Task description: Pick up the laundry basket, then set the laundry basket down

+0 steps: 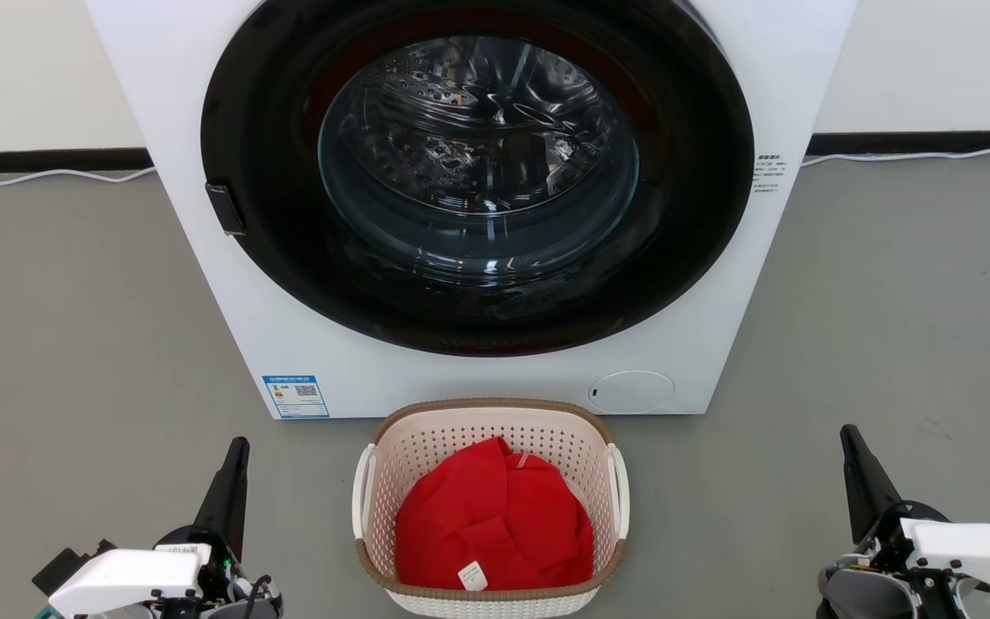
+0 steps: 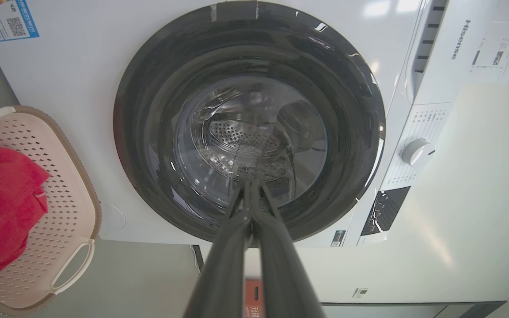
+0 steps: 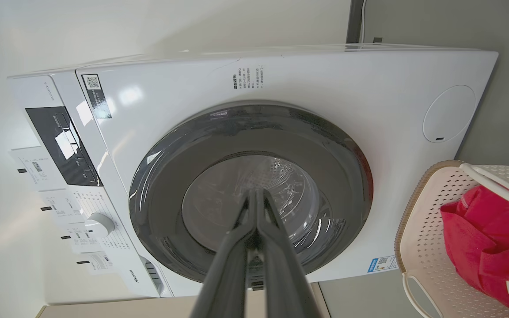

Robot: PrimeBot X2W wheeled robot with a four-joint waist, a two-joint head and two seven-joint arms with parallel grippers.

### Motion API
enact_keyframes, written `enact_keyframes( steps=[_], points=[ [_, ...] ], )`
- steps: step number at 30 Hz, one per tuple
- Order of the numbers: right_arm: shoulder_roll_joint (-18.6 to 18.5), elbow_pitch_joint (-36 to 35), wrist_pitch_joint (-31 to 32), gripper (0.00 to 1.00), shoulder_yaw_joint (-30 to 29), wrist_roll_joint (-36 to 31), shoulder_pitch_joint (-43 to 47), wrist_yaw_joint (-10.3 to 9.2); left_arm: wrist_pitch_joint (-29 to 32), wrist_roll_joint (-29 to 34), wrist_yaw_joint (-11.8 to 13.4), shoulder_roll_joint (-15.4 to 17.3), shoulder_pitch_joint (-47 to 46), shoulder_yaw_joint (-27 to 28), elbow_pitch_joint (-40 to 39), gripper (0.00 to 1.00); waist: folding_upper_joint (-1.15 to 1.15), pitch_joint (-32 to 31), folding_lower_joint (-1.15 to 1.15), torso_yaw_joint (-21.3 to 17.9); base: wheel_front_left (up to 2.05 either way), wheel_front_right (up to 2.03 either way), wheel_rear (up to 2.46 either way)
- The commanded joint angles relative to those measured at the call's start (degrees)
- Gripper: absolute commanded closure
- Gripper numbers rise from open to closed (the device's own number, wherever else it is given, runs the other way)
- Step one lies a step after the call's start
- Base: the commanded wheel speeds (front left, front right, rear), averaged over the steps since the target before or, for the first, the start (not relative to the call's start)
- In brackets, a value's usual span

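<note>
Behind, a white washing machine (image 1: 504, 378). Just before it on the floor, the laundry basket (image 1: 452, 438), midway between the arms, with one white handle towards each side; long axis hard to judge, only the base cut off in the head view. Inside, a red garment (image 1: 495, 524). Left gripper (image 1: 239, 444) seemingly nearer than right gripper (image 1: 847, 434); both clenched on nothing, pointing forward
</note>
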Motion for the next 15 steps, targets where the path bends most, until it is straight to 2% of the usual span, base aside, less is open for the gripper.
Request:
enact_keyframes(
  steps=[1,15],
  points=[
    [-0.32,-1.55,0.72,1.00,1.19,-0.24,-2.36,0.42,0.28,-0.02,-0.40,0.68,-3.04,1.79,-1.25,1.00,0.00,0.00,0.00,0.00,0.00,0.00,0.00],
    [-0.23,-1.54,0.82,1.00,1.06,-0.34,-2.37,0.42,0.33,0.03,-0.40,0.65,-3.04,1.85,-1.25,1.00,0.00,0.00,0.00,0.00,0.00,0.00,0.00]
  ],
)
